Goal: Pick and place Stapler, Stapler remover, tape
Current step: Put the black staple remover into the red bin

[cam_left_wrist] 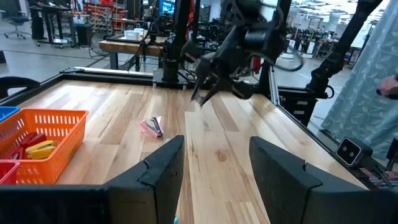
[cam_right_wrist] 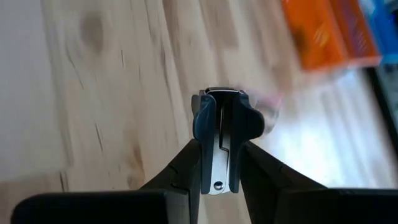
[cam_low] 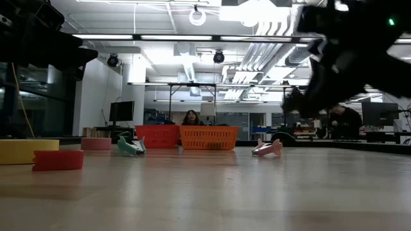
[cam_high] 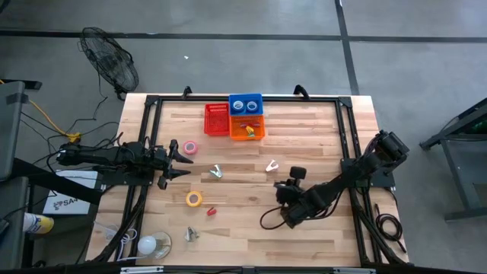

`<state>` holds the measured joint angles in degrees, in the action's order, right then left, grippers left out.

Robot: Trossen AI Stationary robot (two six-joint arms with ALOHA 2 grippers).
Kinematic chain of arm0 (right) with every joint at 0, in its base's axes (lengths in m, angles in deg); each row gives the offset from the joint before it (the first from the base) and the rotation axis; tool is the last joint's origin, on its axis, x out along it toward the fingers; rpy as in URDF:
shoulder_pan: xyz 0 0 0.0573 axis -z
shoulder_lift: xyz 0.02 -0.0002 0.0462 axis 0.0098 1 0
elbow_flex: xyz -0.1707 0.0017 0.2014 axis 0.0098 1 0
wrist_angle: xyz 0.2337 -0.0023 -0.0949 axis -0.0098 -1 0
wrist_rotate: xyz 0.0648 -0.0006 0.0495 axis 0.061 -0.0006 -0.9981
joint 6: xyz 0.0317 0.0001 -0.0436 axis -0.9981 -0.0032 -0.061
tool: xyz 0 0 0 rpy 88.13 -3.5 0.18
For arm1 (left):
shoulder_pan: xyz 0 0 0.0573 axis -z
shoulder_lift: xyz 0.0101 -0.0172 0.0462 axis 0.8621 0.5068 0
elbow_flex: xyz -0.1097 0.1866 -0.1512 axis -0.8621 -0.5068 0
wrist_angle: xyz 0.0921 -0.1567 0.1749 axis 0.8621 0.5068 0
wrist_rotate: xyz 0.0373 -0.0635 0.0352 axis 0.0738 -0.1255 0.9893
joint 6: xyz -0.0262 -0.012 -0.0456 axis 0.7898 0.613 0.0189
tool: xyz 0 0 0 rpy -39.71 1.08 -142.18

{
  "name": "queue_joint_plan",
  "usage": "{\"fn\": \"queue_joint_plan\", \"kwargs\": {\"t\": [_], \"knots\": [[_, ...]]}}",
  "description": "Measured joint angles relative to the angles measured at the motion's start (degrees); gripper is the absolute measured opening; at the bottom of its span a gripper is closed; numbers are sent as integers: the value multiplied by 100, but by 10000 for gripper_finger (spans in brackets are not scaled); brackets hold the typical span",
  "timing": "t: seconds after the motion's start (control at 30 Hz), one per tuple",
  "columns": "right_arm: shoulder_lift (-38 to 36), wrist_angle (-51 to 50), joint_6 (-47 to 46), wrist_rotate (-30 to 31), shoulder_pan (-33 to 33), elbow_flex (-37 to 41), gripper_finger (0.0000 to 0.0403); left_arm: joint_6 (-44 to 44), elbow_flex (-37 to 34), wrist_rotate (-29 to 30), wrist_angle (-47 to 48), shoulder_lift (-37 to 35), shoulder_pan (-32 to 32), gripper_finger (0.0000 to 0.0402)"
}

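Left tool (cam_high: 185, 161) waits with fingers apart at table's left; right tool (cam_right_wrist: 222, 163) is clamped, raised.

Two dark fingers (cam_left_wrist: 165, 171) of the left tool (cam_left_wrist: 214, 171) stand apart over the wooden worktop (cam_left_wrist: 112, 115). An orange basket (cam_left_wrist: 43, 134) holds yellow and red items; a pink staple remover (cam_left_wrist: 152, 126) lies nearby. Beyond, the right arm (cam_left_wrist: 239, 43) hangs above the boards.

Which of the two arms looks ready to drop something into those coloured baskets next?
The right. Its end effector is already shut on a blue staple remover, so it probably only has to carry it to the baskets. The left end effector is open and holds nothing, beside the pink tape.
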<state>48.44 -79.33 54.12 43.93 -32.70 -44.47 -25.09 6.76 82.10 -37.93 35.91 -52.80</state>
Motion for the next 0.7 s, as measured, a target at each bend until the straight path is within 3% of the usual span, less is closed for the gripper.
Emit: {"fn": "queue_joint_plan", "kwargs": {"t": [0.3,0.7], "knots": [[-2,65,948,598,2,-676,76,1,0,0,-1,0,-1,179],[4,1108,2379,989,262,-751,76,1,-4,87,-37,0,1,179]]}}
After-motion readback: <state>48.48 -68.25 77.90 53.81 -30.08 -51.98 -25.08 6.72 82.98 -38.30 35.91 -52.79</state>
